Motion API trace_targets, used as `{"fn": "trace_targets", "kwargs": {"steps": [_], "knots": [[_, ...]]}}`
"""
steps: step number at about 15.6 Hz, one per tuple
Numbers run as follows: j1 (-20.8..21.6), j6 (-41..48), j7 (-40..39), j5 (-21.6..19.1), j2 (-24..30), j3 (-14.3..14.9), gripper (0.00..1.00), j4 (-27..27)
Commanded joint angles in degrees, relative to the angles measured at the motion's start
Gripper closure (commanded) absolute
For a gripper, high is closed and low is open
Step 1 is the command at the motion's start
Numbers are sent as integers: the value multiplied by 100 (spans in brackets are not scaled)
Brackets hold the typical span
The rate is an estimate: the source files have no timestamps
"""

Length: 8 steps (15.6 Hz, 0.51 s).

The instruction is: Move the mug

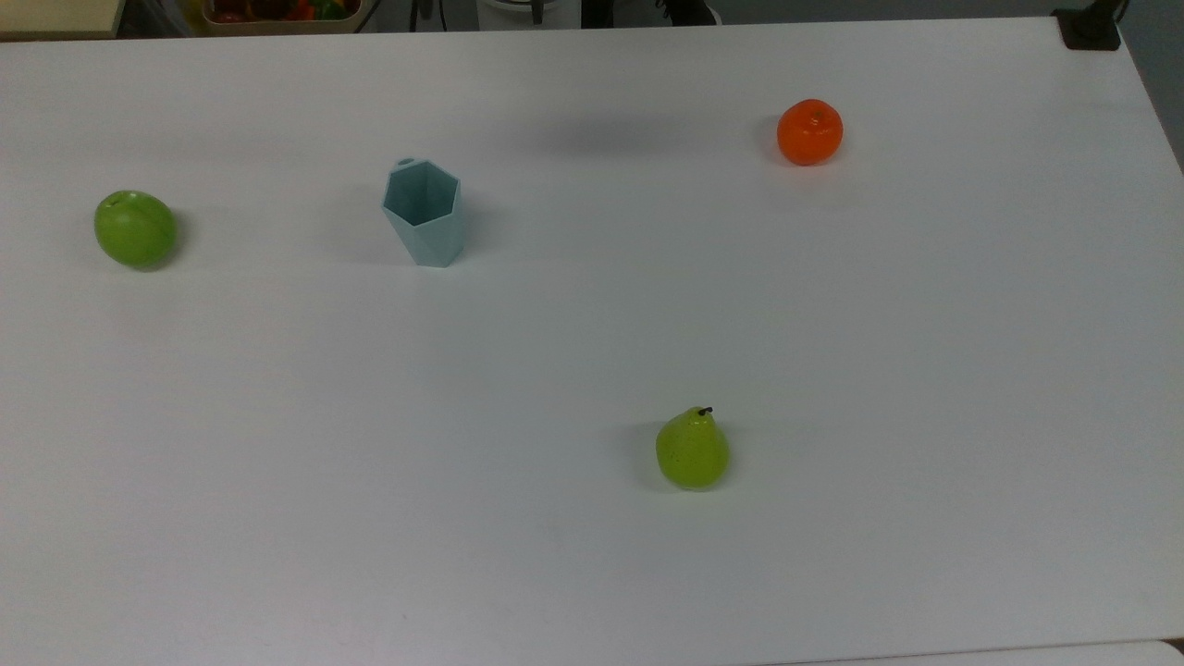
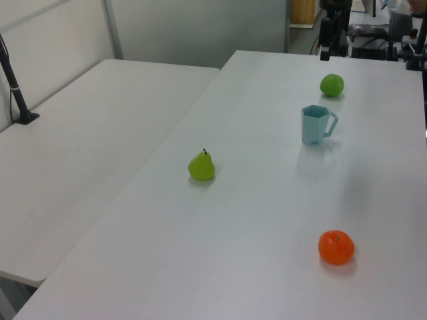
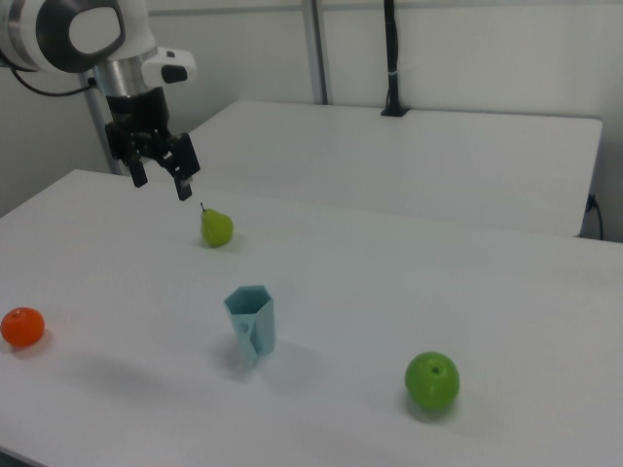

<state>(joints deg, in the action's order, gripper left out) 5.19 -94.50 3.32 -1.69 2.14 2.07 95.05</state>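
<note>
Half claw [image 2: 325, 44] cropped; mug [image 1: 424, 212] handle plainly visible.

My arm hangs high with the wrist pointing down. My gripper [image 3: 160, 178] is raised in the air, its two black fingers [image 3: 184, 187] spread apart, holding nothing between them.

No readable text, label, brand or number appears anywhere.
</note>
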Motion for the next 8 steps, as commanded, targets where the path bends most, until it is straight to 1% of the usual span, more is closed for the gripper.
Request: {"fn": "trace_targets", "kwargs": {"steps": [1, 5, 7, 8], "knots": [[-1, -393, -410, -209, -100, 48, 0, -162], [-9, -1008, -1034, -279, -161, 223, 0, -188], [-1, -1009, -1070, -637, -206, 399, 0, -206], [-1, -983, -1070, -735, -206, 409, 0, -206]]}}
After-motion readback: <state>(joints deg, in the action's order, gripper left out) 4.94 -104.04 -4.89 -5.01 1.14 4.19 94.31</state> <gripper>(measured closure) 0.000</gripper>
